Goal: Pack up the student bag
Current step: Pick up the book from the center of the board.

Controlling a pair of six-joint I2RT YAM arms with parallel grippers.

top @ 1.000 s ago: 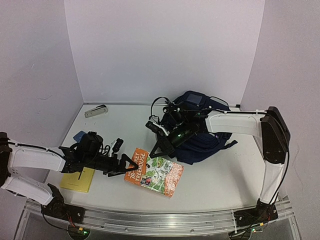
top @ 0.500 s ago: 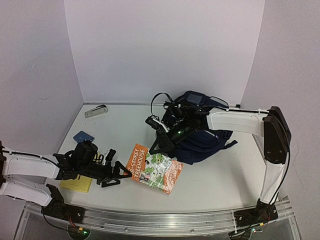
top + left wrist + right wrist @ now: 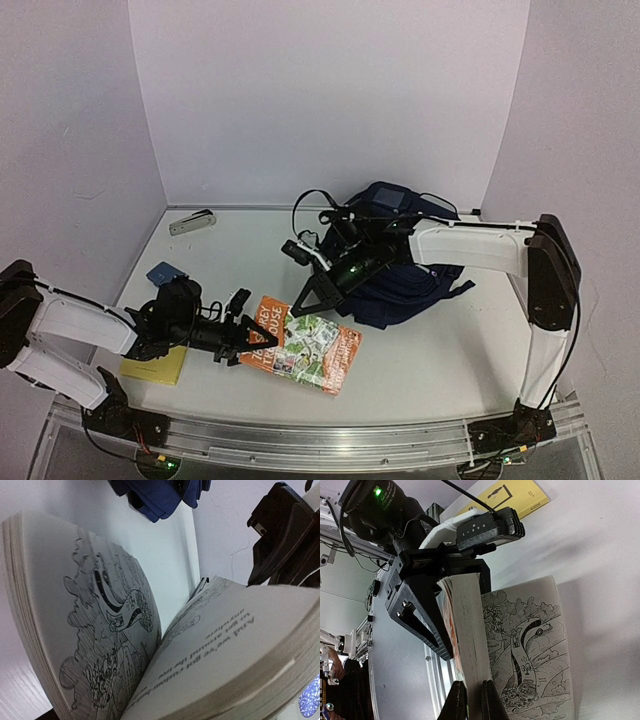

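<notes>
The student bag [image 3: 410, 275], dark navy, lies at the back right of the table. An orange-covered book [image 3: 305, 345] lies in front of it, with its left edge raised. My left gripper [image 3: 245, 335] is at that left edge. In the right wrist view its black fingers [image 3: 420, 615] straddle the thick block of pages [image 3: 465, 630]. My right gripper [image 3: 471, 700] is shut on the far edge of the same block, and it shows in the top view [image 3: 308, 292]. An illustrated page fans open beside it. In the left wrist view the open pages [image 3: 100, 630] fill the frame and hide my own fingers.
A yellow notebook [image 3: 155, 365] lies under the left arm and shows in the right wrist view [image 3: 510, 497]. A small blue item [image 3: 167, 272] sits at the left. A grey stapler-like object [image 3: 192, 222] is at the back left. The bag's edge [image 3: 155, 497] shows beyond the book.
My right gripper shifted slightly left with the book's far edge. My left gripper closed in on the book's left edge, which has lifted and fanned open.
</notes>
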